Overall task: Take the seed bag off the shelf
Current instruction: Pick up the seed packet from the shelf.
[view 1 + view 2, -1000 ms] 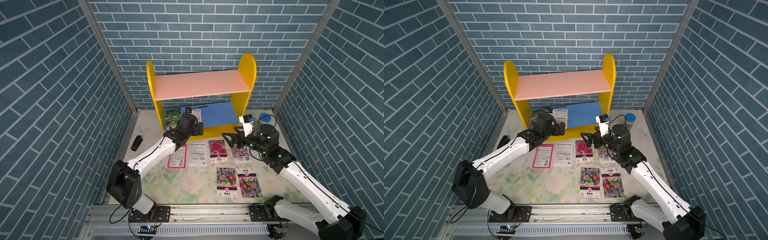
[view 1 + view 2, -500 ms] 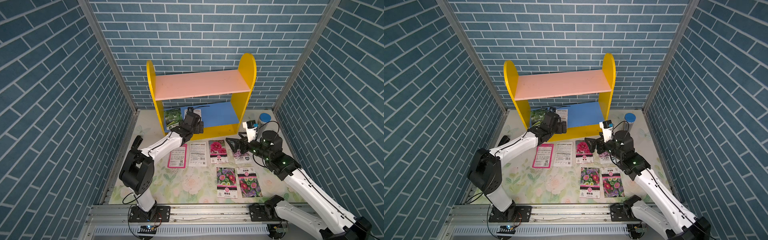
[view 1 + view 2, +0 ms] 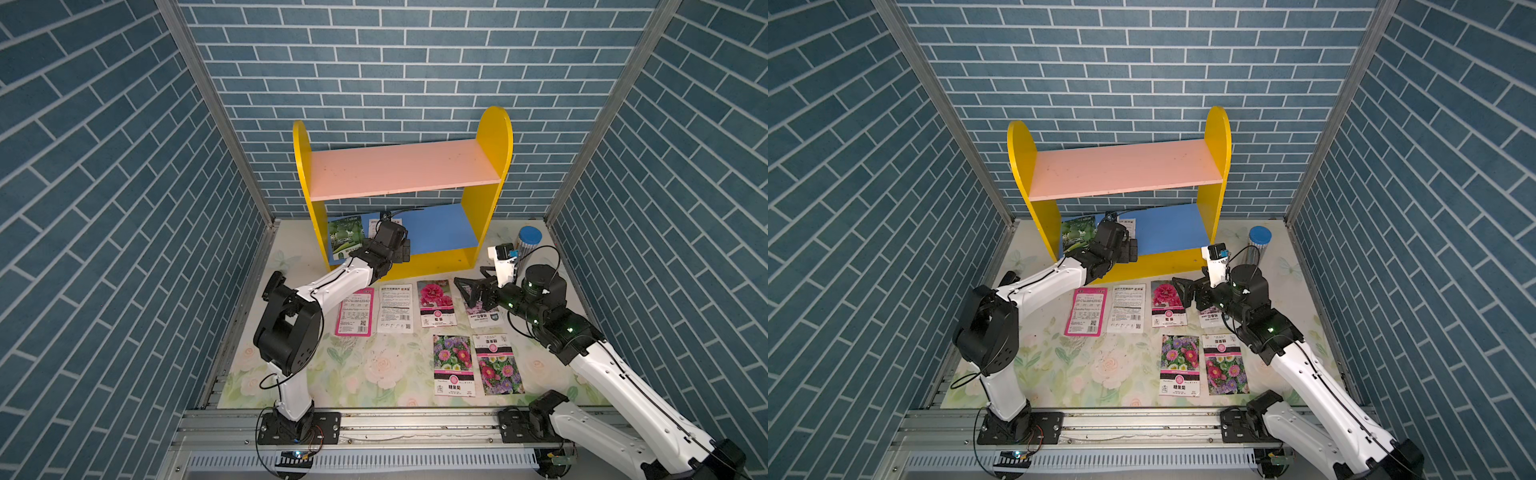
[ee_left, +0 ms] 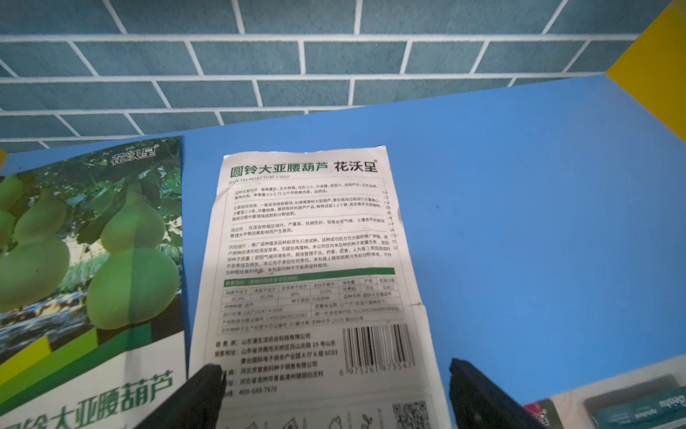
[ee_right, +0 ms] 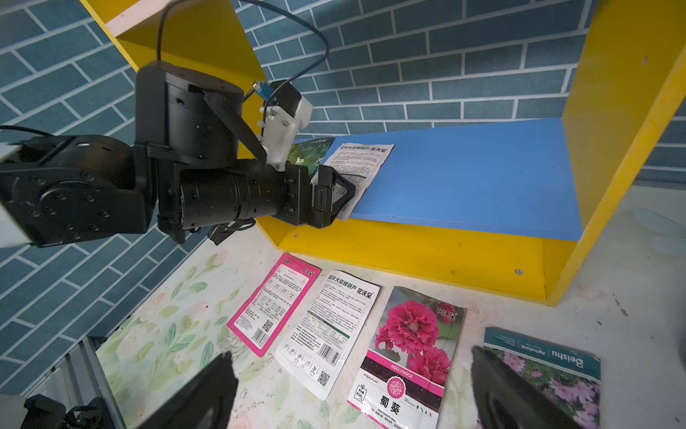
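Observation:
The shelf (image 3: 494, 137) stands at the back wall with a bare pink upper board and a blue lower board (image 3: 440, 228). Two seed bags lie at the left end of the blue board. One is green with gourds (image 4: 92, 260) and the other is white with printed text (image 4: 308, 260). My left gripper (image 4: 334, 371) is open at the near end of the white seed bag (image 5: 362, 158), one finger over its edge, the other over bare blue board. My right gripper (image 5: 350, 354) hangs open above the packets on the table, holding nothing.
Several seed packets lie flat on the floral table in front of the shelf, among them a pink one (image 3: 355, 311), a white one (image 3: 395, 307) and a hollyhock one (image 3: 435, 302). A blue-lidded tube (image 3: 530, 241) stands at the back right. Brick walls close in on three sides.
My left gripper has pushed a little further in over the blue board, and that arm's elbow has risen. My right gripper has drawn back slightly from the shelf. Both stay open.

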Robot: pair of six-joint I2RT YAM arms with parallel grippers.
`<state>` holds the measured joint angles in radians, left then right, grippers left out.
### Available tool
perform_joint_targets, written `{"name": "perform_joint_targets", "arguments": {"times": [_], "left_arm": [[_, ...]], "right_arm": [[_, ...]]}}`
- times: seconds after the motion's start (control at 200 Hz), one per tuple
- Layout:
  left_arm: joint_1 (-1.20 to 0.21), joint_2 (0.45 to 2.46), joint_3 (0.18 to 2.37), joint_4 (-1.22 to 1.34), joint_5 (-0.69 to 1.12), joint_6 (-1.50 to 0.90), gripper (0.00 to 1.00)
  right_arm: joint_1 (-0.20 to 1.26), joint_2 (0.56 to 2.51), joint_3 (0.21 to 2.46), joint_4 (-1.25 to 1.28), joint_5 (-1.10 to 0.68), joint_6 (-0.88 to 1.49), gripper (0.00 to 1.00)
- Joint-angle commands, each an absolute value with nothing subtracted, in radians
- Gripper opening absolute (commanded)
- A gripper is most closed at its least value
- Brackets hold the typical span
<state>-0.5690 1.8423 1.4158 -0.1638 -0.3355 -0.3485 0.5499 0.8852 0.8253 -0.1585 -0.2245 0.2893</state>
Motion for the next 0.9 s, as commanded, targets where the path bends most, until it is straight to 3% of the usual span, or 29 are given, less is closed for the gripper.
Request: {"name": "perform_joint_targets", "arguments": {"times": [0.0,0.395,0.895], "left_arm": [[-0.565,1.868,1.434,-0.153,-0.367,-0.355,0.99],[-0.593,1.884,1.438,-0.14,-0.236,-0.473,0.98],[-0.665,1.874,1.45,-0.186,-0.211,-0.541,0.98]], "right_arm": [[0.554,0.864,0.818,-0.184,-0.209,0.267,1.0],[0.553,0.847,0.824,-0.199,-0.197,0.264,1.0],[0.554,0.848,0.818,-0.186,-0.207,0.265,1.0]]}}
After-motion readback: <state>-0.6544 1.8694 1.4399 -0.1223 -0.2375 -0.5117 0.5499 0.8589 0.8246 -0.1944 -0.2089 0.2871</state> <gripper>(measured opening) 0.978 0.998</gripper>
